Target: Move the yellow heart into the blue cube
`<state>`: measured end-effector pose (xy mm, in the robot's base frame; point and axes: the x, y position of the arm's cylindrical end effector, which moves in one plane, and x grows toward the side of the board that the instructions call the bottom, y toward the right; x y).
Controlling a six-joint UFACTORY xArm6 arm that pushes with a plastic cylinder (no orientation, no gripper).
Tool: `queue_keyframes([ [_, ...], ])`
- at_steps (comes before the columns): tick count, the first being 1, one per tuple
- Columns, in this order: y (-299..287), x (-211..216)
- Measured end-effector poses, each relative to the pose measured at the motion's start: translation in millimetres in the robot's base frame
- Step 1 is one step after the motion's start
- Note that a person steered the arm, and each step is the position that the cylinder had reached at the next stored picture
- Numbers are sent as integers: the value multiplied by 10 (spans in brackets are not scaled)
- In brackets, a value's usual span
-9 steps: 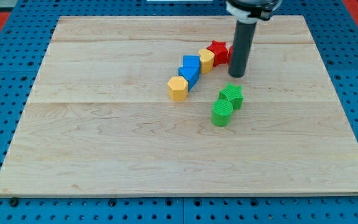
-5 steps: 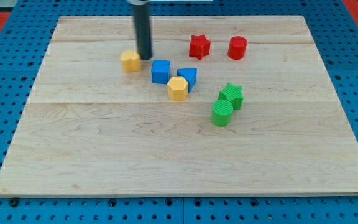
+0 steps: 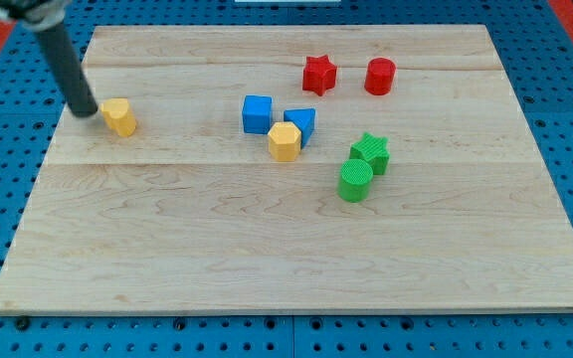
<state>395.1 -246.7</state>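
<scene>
Resting on the tabletop (image 3: 167,259) near its left edge, my tip (image 3: 86,110) sits just left of the yellow heart (image 3: 119,116), no hand on the rod. Well to the right sits the blue cube (image 3: 257,113), beside a yellow hexagon (image 3: 285,141).

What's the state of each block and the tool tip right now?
yellow heart: alone at the view's left, apart from the blue cube
my tip: just left of the yellow heart
blue cube: right beside the yellow hexagon
blue triangle: against the yellow hexagon
yellow hexagon: upright
red star: standing alone
red cylinder: upright
green star: touching the green cylinder
green cylinder: upright
</scene>
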Motion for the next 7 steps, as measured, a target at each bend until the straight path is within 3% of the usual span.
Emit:
queue_keyframes([
  [1,888,33],
  [2,356,45],
  [3,258,-314],
  [5,1532,147],
  [7,1266,404],
])
